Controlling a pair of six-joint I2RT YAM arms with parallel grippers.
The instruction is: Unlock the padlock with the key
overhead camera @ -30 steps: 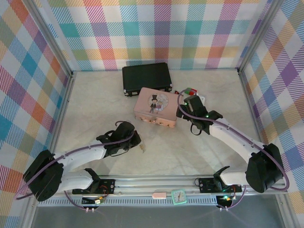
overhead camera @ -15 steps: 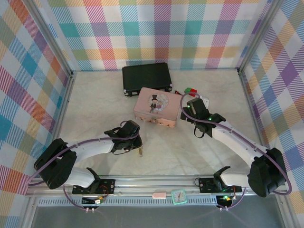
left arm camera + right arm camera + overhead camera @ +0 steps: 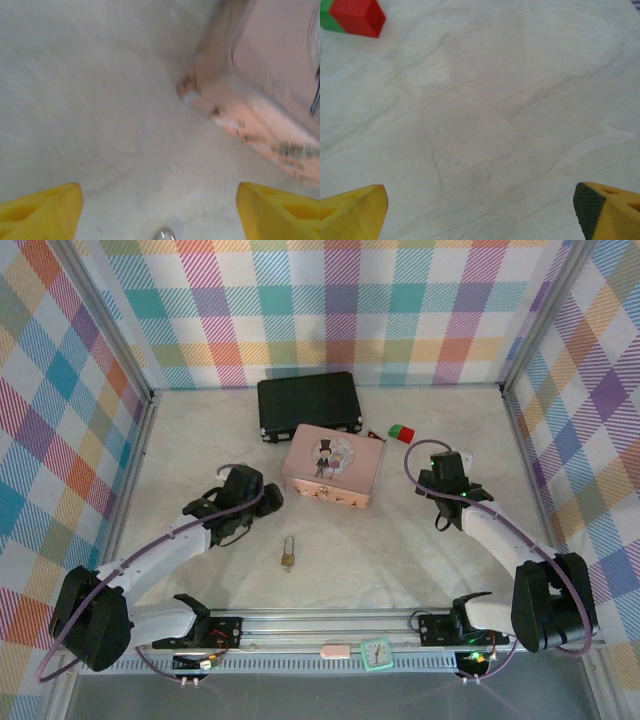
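the padlock (image 3: 288,558) lies flat on the bare desk (image 3: 200,460), out in the open between the two arms. it sits nearer the arm bases than the pink box (image 3: 330,465) does, and well apart from it. its long axis runs near to far: the thin silver shackle points away toward the box, the brass body back toward the bases. whether the key is in it is too small to tell.

the left pincer (image 3: 160,212) hangs by the box's near left corner, yellow tips spread wide with nothing between them. the right pincer (image 3: 480,215) is likewise wide open and empty, over bare desk off to the right, with the red and green block (image 3: 355,17) beyond it.

i'd guess the lock is light, hard and slick, metal on a smooth top, so it'll skate or spin if nudged. it looks best taken across the flat sides of the brass body, leaving the shackle free and the keyhole end clear. the shackle wire is thin and would likely pivot in a grip.
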